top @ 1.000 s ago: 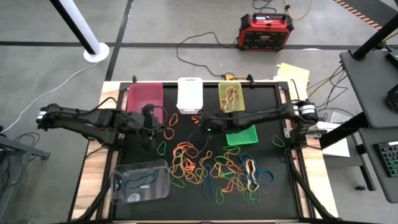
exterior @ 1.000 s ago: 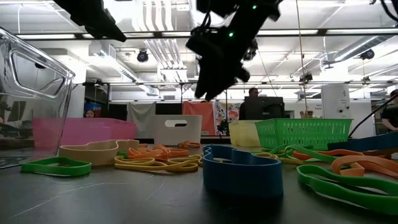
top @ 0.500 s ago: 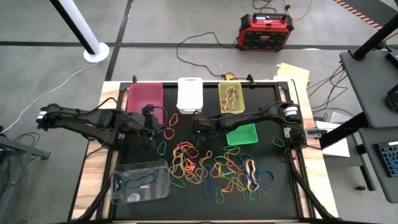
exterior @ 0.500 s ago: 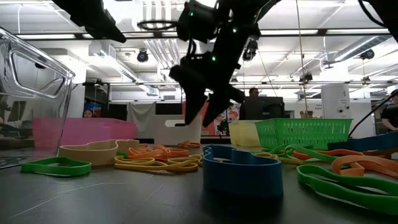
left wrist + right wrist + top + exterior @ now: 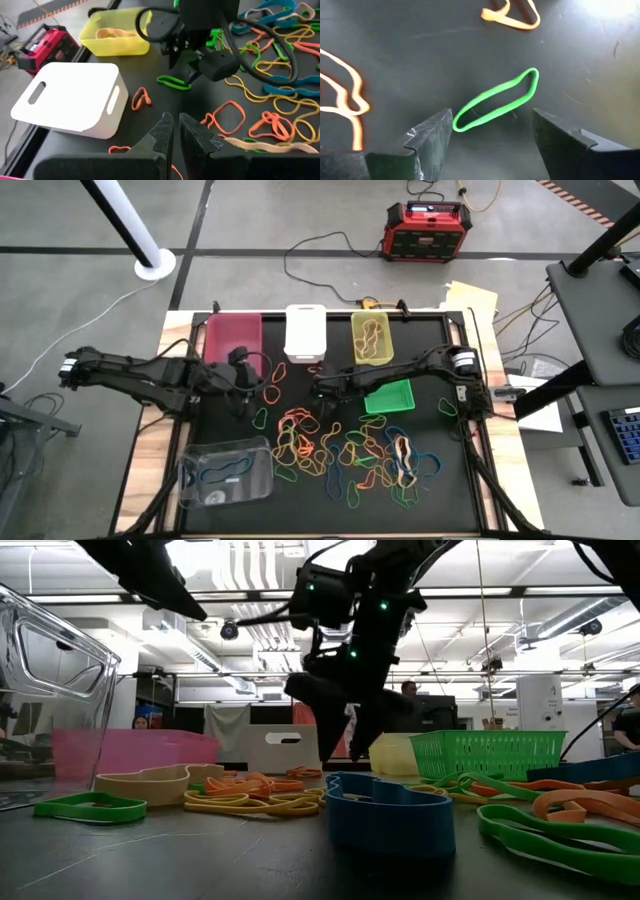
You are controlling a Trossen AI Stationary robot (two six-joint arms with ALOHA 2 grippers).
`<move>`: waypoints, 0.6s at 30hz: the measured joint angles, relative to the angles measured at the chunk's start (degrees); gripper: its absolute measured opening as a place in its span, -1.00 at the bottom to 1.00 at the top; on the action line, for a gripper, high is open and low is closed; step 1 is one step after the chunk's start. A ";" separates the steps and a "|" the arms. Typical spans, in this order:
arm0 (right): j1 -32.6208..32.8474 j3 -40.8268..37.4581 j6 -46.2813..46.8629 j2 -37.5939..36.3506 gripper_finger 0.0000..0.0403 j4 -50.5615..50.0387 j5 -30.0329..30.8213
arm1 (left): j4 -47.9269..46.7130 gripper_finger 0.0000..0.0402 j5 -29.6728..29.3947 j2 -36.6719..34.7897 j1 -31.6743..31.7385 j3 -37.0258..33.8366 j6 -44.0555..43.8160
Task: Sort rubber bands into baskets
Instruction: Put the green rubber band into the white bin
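Note:
Many coloured rubber bands (image 5: 345,452) lie spread over the black mat. One green rubber band (image 5: 496,101) lies flat on the mat by itself. My right gripper (image 5: 492,137) hangs just above it, open, a finger on either side, touching nothing; the high view shows this gripper (image 5: 322,393) mid-table. My left gripper (image 5: 175,131) is shut and empty, held above the mat near the pink basket (image 5: 234,335). The white basket (image 5: 305,332), yellow basket (image 5: 372,336), green mesh basket (image 5: 388,397) and clear basket (image 5: 225,471) stand on the mat.
A few orange bands (image 5: 141,98) lie near the white basket (image 5: 70,100). Black cables run along both arms. A red-black box (image 5: 427,230) sits on the floor beyond the table's far edge. People show in the room behind, in the low view.
My right gripper has come down toward the mat and a little toward the table's left and near edges, rolling as it went. Its fingers have spread apart and now stand over the lone green band.

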 joint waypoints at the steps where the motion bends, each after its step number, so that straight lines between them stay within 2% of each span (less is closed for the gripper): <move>1: -0.04 -0.36 0.20 0.00 0.31 -0.02 0.00 | 0.20 -0.92 -0.43 0.02 0.00 -0.08 0.00; 12: -1.52 -4.16 -0.45 0.00 0.28 6.79 -0.12 | 1.55 -0.92 -10.35 0.00 0.00 -0.10 4.24; 18: -2.11 -6.67 -6.01 0.00 0.19 12.39 -2.07 | 2.54 -0.92 -16.54 0.00 0.27 -0.10 8.03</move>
